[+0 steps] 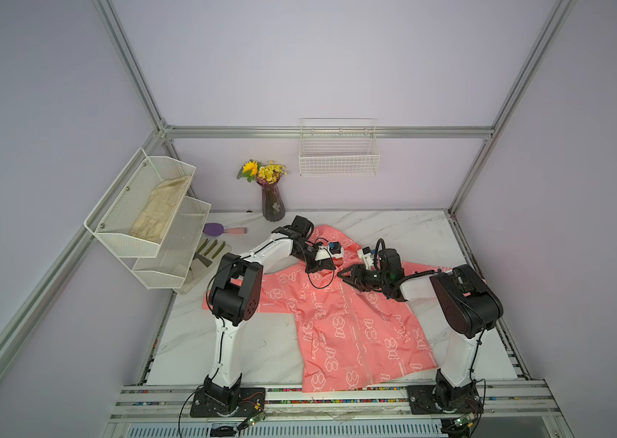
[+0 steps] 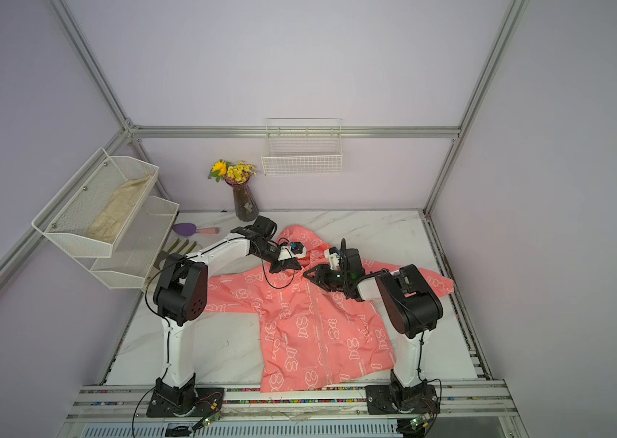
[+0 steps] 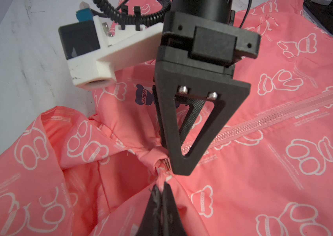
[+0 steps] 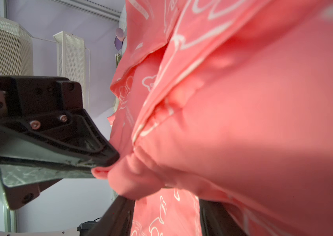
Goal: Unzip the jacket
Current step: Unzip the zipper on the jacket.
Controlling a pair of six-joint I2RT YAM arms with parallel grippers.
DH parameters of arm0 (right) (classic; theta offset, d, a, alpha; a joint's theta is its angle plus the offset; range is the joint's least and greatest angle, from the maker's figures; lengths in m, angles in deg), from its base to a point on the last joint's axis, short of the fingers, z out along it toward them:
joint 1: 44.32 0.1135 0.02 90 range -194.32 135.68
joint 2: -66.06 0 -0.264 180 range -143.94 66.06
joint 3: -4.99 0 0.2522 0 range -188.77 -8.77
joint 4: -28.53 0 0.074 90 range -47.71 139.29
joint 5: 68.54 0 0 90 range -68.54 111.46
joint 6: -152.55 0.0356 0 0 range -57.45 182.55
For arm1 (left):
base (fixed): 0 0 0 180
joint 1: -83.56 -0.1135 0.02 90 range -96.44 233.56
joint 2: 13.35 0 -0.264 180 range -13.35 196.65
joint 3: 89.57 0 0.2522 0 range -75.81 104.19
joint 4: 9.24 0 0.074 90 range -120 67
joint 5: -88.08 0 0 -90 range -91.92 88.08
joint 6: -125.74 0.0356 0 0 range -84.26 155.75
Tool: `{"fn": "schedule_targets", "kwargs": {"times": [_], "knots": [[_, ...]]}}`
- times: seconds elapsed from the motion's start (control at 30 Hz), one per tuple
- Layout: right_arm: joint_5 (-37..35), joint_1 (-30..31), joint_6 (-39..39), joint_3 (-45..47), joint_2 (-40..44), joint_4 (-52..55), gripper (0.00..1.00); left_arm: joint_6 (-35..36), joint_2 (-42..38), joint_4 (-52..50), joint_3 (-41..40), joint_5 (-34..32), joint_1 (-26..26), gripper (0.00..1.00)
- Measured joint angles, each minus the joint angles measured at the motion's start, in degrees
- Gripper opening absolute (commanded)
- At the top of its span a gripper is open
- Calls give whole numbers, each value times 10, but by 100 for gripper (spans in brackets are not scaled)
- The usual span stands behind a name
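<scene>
A robot-lab test cell dressed as a home corner is shown. In a top view, a frame (image 1: 261, 132) of aluminium profiles is closed by lilac panels (image 1: 318, 57). A left arm (image 1: 229, 341) and a right arm (image 1: 466, 299) are bolted to a rail (image 1: 386, 400) at the lower edge. The marble-look tabletop (image 1: 405, 231) at centre is set with household props: a vase (image 1: 273, 201) of flowers, a wire basket (image 1: 339, 165), mesh shelves (image 1: 125, 242) at left and a jacket (image 1: 356, 333).
</scene>
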Motion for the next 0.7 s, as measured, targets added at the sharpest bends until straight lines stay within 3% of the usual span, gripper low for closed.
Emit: {"fn": "schedule_targets", "kwargs": {"times": [0.7], "knots": [[53,-4,-17,-61,-49,2,42,0,0,15,0,-14,-1,0]]}}
